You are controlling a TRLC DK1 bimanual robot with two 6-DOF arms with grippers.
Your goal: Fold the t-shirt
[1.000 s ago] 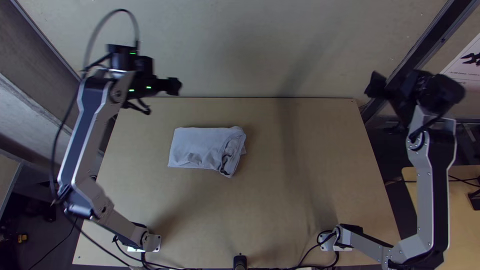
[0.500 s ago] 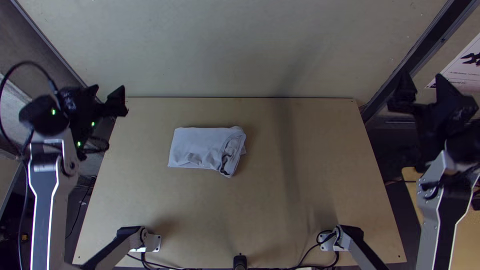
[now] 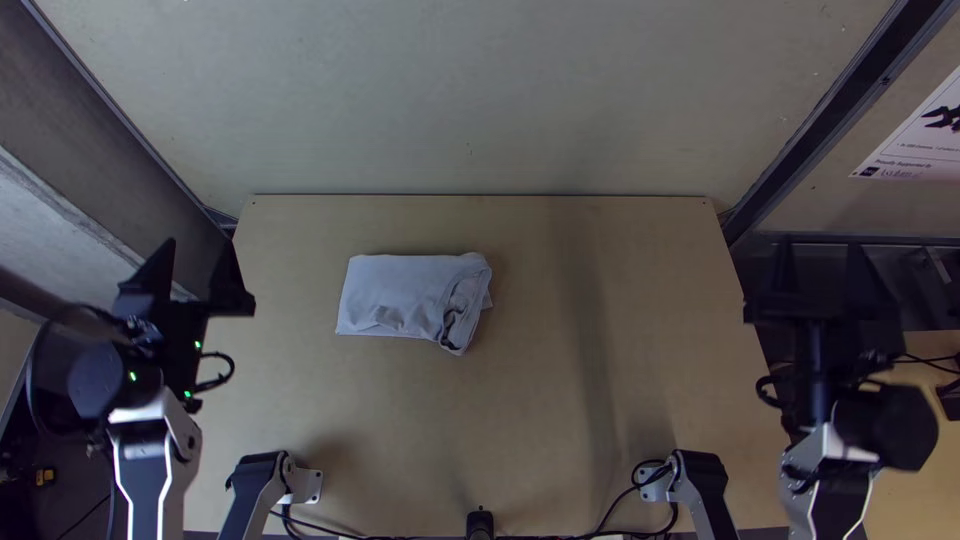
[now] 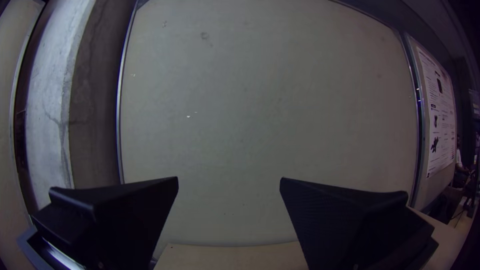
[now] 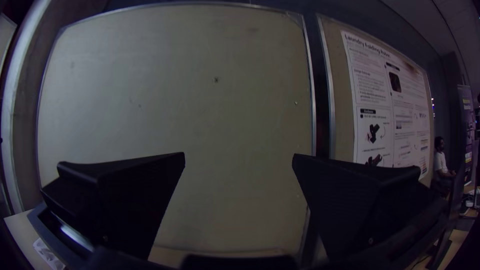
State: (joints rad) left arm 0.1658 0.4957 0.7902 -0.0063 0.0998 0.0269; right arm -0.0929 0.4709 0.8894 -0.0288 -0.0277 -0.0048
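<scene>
My left gripper [image 3: 200, 262] stands open beside the table's left edge in the top view, well away from the cloth. Beyond the right edge, my right gripper [image 3: 822, 268] is also open. Between them, left of the table's middle, the pale grey t-shirt [image 3: 400, 292] lies folded into a compact rectangle, its right end rumpled with layered edges and a small corner poking out. Nothing is between the fingers of the left gripper [image 4: 229, 181] in the left wrist view, nor those of the right gripper [image 5: 239, 156] in the right wrist view.
The wooden table [image 3: 620, 400] has a pale upright panel [image 3: 480, 100] behind its far edge. A poster [image 3: 920, 135] hangs at the right. Dark cables [image 3: 335, 532] run along the near edge by the arm bases.
The left gripper has swung left and down the picture, away from above the table's far left corner. The right gripper has turned and come down the picture. The t-shirt has stayed put.
</scene>
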